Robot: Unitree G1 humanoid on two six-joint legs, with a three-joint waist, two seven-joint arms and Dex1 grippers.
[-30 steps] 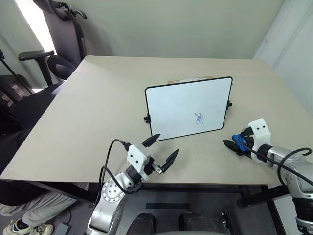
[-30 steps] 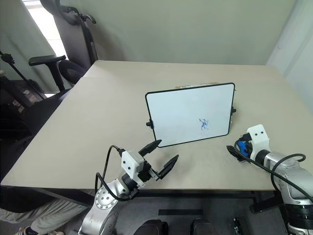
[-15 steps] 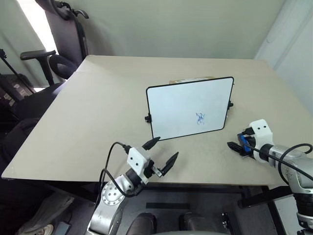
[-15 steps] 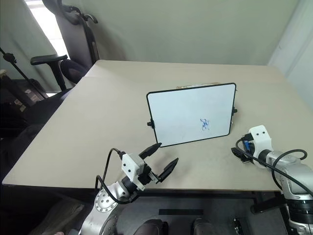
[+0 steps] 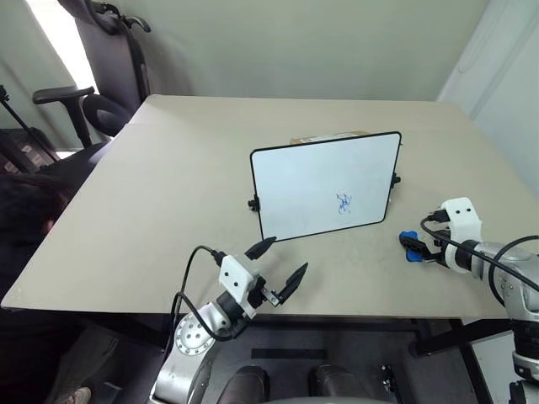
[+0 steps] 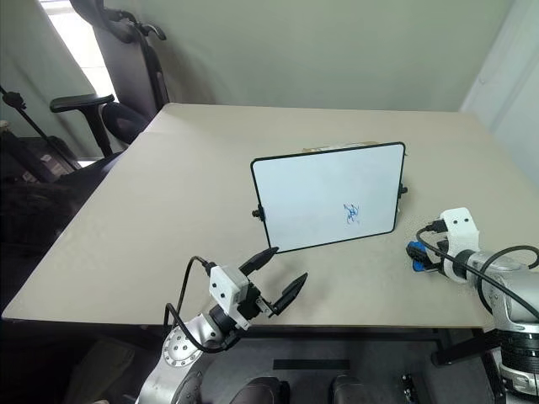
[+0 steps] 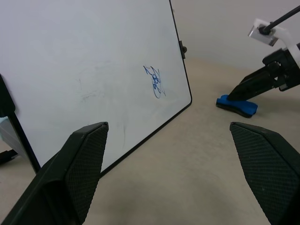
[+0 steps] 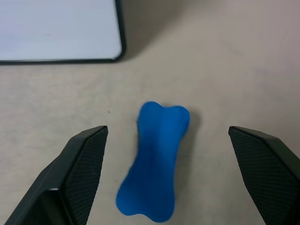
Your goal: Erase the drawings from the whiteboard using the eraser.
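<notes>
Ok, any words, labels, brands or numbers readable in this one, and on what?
None readable.
whiteboard: only a blue scribble, a drawing, no letters or numbers.
eraser: plain blue, no marking.
Flat brown thing behind the whiteboard: too little visible to tell any print.

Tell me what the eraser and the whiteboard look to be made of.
The eraser: probably foam or soft rubber; bright blue, matte, with rounded bone-shaped ends and no glare.
The whiteboard: a smooth, faintly glossy white writing surface, likely coated panel, carrying a blue scribble and faint smears; its thin black frame with rounded corners looks like plastic, though painted metal is possible.
</notes>
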